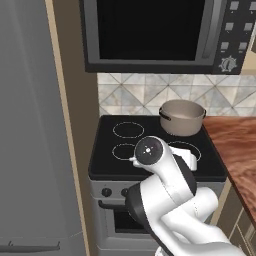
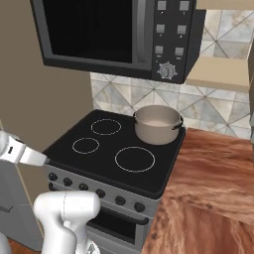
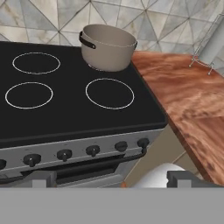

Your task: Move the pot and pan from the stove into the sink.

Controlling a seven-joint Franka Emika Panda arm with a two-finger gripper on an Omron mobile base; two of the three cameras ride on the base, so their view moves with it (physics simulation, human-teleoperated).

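In the hand view the gripper (image 3: pixel 109 181) sits at the bottom edge, its two dark finger tips (image 3: pixel 43 179) set far apart with nothing between them, in front of the stove's row of black knobs (image 3: pixel 92 151). In the left base view the white arm (image 1: pixel 170 200) rises from the lower right, its elbow folded low before the oven door, a round joint cap facing the camera mid-frame. Beyond lies the stove (image 3: pixel 65 113), a black glass cooktop with four white ring outlines and a grey steel front. At its far right corner stands the pot (image 3: pixel 107 46): squat, round, deep-sided, beige-tan, with dark side handles; its top looks open in the hand view. It rests on the back right burner, against the tiled backsplash (image 1: pixel 150 92). A wooden countertop (image 2: pixel 208 173) adjoins the stove at the right, and a dark microwave (image 2: pixel 114 34) hangs above.
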